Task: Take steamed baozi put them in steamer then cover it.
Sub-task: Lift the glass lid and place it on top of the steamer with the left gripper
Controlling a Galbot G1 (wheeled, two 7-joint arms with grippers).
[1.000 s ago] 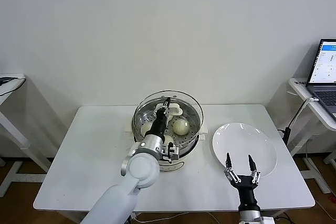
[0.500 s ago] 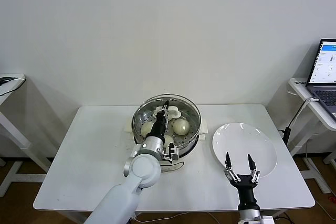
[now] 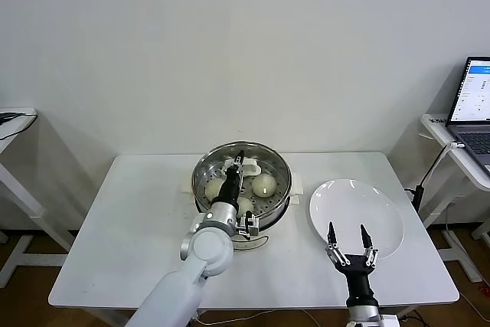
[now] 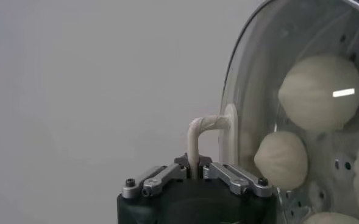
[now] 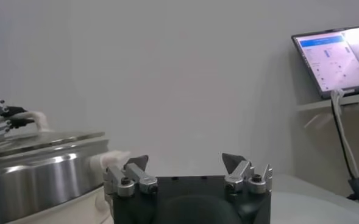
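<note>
Our left pincer (image 3: 239, 161), clamped on the cover (image 3: 243, 166) handle, has lowered it level onto the steamer (image 3: 279, 198). Baozi (image 4: 319, 92) sit inside. Right pincer (image 3: 349, 247) waits wide; only release remains.

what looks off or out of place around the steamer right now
Nothing stands out. The cover sits level on the steamer, its handle pinched by the left gripper, with baozi visible under the glass. The white plate lies bare, and the right gripper waits open near it.

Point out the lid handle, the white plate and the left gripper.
lid handle (image 4: 199, 131), left wrist view, on its bent bar.
white plate (image 3: 379, 212), head view, bare centre.
left gripper (image 3: 236, 164), head view, at the fingertips.
</note>
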